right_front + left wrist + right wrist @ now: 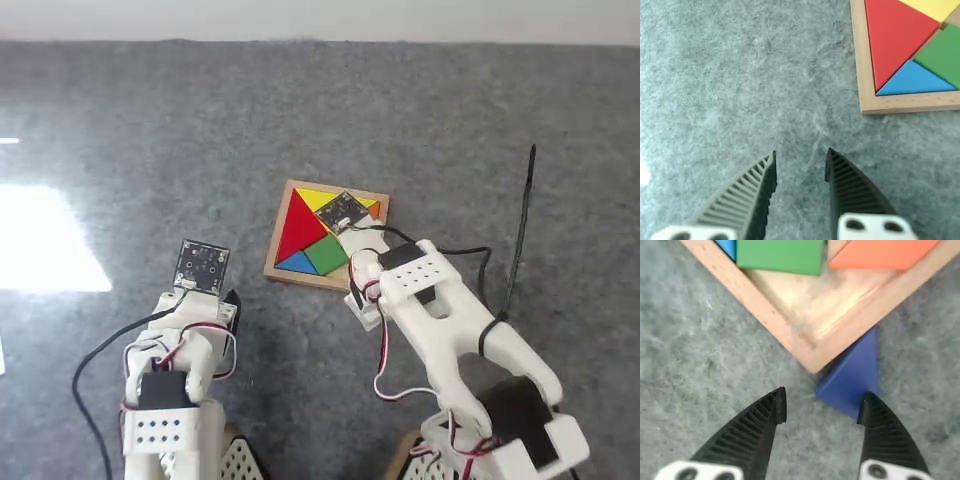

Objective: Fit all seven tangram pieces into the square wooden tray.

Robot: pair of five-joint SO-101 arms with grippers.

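Observation:
The square wooden tray point(281, 222) lies mid-table with a red triangle point(297, 228), yellow triangle point(318, 199), green square point(326, 255), light blue triangle point(296, 263) and orange piece point(375, 210) in it. Bare tray floor point(810, 300) shows at the corner nearest the right arm point(420, 275). A dark blue piece point(852, 375) lies on the cloth outside, against that corner. My right gripper point(825, 402) is open just before the corner, one fingertip point(871, 407) at the dark blue piece's edge. My left gripper point(800, 160) is open over bare cloth, short of the tray's rim point(862, 75).
Grey felt point(200, 130) covers the whole table. A thin black rod point(522, 230) runs along the right side next to the right arm. Bright glare point(40, 240) lies on the cloth at far left. Cables hang from both arms.

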